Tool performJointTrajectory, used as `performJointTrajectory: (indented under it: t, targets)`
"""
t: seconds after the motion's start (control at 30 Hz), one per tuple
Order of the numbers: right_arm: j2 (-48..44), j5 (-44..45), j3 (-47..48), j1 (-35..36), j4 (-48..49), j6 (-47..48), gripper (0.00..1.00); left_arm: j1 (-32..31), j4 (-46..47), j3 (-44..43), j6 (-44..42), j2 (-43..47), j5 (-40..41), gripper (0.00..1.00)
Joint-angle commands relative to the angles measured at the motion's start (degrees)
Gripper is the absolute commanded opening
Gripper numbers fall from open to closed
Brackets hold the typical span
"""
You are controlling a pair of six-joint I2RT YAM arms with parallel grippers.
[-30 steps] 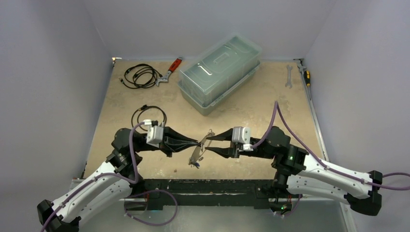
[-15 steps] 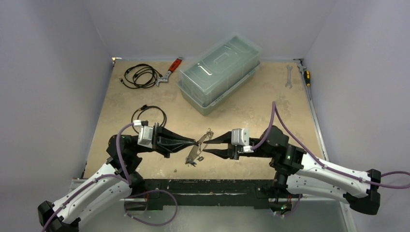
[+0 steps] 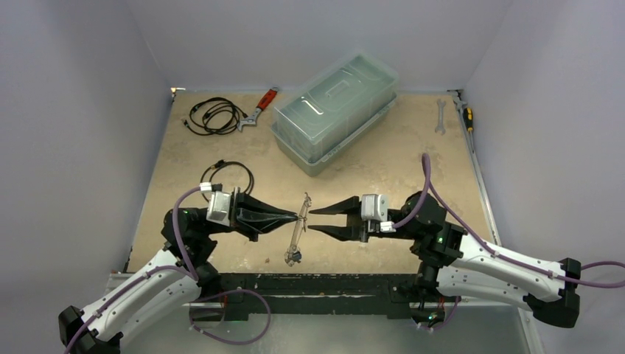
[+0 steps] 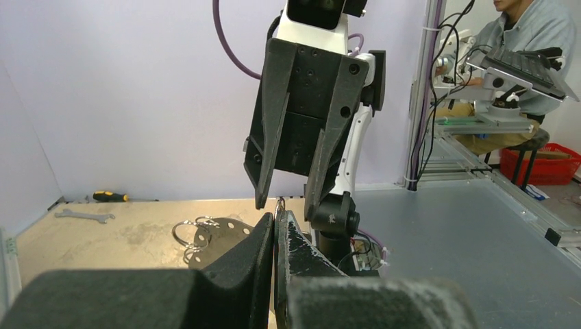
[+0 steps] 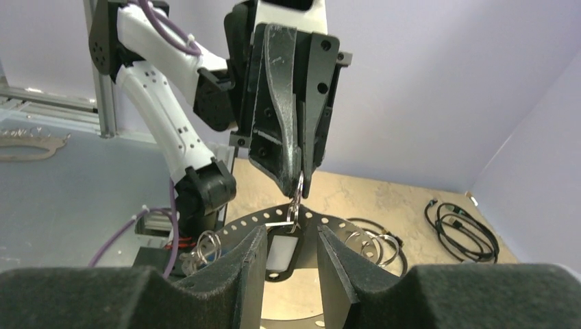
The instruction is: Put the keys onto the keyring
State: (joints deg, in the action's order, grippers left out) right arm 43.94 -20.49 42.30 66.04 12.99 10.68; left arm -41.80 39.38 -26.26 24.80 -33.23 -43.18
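The keyring [image 3: 298, 234] is a thin oval band with holes, and it hangs off the table from my left gripper [image 3: 298, 216]. The left gripper is shut on a small split ring [image 5: 299, 190] at the top of the band [image 5: 336, 223]. A black oblong tag with a white insert [image 5: 282, 252] hangs under that ring. More small rings [image 5: 205, 248] hang on the band, and a small cluster [image 3: 293, 257] shows at its low end. My right gripper [image 3: 310, 220] is open and empty, just right of the ring. Its jaws point towards the band without touching it.
A clear lidded plastic box [image 3: 335, 110] stands at the back. A black cable loop [image 3: 227, 177] lies behind my left arm, and a cable coil [image 3: 214, 116] and a red-handled adjustable wrench lie at the back left. A wrench [image 3: 441, 116] and a screwdriver [image 3: 466, 114] lie at the back right.
My right gripper has barely moved. The keyring has swung from a slant to hang nearly straight down from my left gripper.
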Motion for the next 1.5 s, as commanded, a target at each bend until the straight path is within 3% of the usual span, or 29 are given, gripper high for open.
performJointTrajectory:
  t: [0.0, 0.4, 0.9, 1.47]
  targets:
    - [0.04, 0.76, 1.3, 0.14, 6.89, -2.24, 0.36, 0.03, 5.3, 0.24, 1.83, 0.28, 1.25, 0.0]
    - [2.23, -0.14, 1.79, 0.14, 7.82, -2.64, 0.26, 0.31, 5.45, 0.31, 2.15, 0.28, 1.53, 0.0]
    - [2.32, 0.1, 1.03, 0.15, 7.38, -2.61, 0.0, 0.9, 6.8, 0.87, 2.79, 0.8, 2.18, 0.0]
    - [2.97, 0.31, -0.02, 0.12, 8.0, -3.21, 0.0, 1.66, 6.86, 1.38, 2.97, 1.59, 3.34, 0.0]
